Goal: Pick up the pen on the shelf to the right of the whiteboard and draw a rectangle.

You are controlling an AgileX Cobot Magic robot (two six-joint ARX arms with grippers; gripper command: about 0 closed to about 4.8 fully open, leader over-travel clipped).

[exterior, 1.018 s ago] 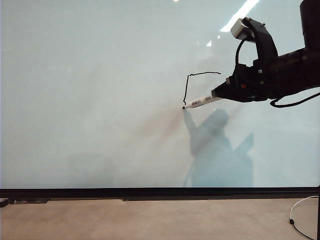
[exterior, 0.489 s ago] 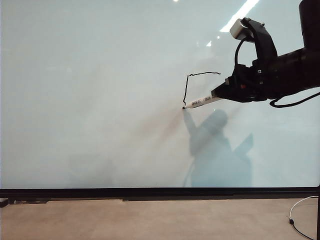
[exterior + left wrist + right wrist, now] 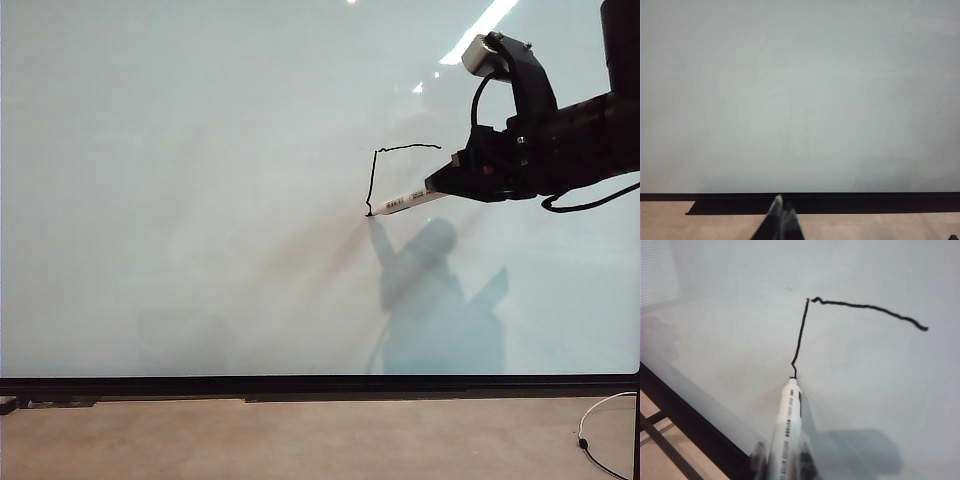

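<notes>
The pen [image 3: 408,201] is clamped in the right gripper [image 3: 440,186], tip toward eight o'clock at the rectangle [image 3: 385,170]'s lower-left corner on the whiteboard [image 3: 180,200]; the left gripper [image 3: 782,210] is parked well away, jaws together.

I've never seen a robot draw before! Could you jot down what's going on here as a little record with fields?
Board: whiteboard, upright
Right hand: shut on the pen, tip on the board
Drawn so far: rectangle half done, only top and left sides
Pen tip: at the lower end of the left side
Left hand: low near the board's bottom edge, shut, holding nothing
</notes>
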